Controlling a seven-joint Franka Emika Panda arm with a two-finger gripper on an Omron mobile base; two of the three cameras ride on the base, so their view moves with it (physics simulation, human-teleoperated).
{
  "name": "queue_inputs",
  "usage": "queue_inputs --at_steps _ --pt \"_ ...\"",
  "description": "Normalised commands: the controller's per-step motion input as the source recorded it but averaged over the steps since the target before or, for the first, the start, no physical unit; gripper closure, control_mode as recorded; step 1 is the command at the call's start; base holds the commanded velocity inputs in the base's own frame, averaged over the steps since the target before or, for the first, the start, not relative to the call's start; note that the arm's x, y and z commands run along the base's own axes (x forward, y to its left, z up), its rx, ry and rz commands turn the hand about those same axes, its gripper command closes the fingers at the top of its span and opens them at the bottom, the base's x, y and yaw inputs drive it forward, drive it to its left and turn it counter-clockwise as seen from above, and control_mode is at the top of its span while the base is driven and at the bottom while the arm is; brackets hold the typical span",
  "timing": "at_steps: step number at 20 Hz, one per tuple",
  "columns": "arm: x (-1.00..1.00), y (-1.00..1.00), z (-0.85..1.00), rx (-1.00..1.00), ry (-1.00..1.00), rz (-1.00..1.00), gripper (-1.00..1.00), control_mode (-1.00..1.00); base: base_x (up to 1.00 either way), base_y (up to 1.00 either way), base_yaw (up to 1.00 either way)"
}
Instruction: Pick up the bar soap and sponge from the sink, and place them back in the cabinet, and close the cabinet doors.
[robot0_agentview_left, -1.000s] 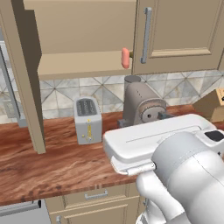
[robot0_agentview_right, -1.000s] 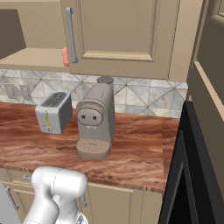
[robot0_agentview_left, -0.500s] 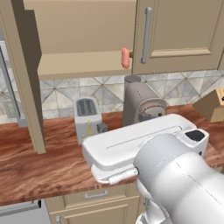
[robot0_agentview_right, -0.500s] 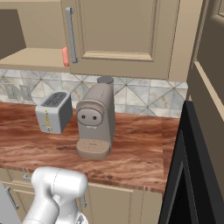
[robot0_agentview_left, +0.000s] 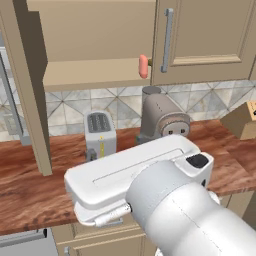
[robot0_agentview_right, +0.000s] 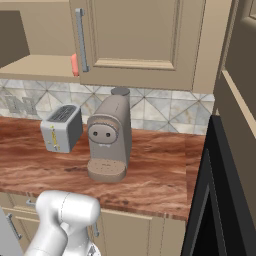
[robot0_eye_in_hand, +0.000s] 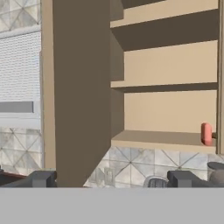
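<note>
The gripper (robot0_eye_in_hand: 111, 178) hangs empty, jaws spread wide, facing the open cabinet (robot0_eye_in_hand: 170, 105). The bar soap (robot0_agentview_left: 143, 66) stands at the bottom shelf's front lip beside the right door (robot0_agentview_left: 205, 40); swinging the left door shut could knock it off.

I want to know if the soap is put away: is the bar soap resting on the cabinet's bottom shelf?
Touching. In the hand view the bar soap stands on end on the cabinet's bottom shelf, at its front edge beside the right door, with no gap beneath it.
</note>
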Motion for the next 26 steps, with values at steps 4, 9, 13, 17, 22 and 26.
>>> queue_inputs --at_steps 4,9,13,17,22,26 --pt "-0.11 0.31 0.00 0.00 0.00 0.04 -1.00 -1.00 0.00 0.00 0.00" --pt "-0.10 0.27 0.00 0.00 0.00 0.04 -1.00 -1.00 0.00 0.00 0.00" --pt "-0.06 0.26 0.00 0.00 0.00 0.04 -1.00 -1.00 0.00 0.00 0.00" --pt "0.00 0.23 0.00 0.00 0.00 0.04 -1.00 -1.00 0.00 0.00 0.00" --pt "0.00 0.20 0.00 0.00 0.00 0.03 -1.00 -1.00 0.00 0.00 0.00" --pt "0.00 0.18 0.00 0.00 0.01 0.00 -1.00 -1.00 0.00 0.00 0.00"
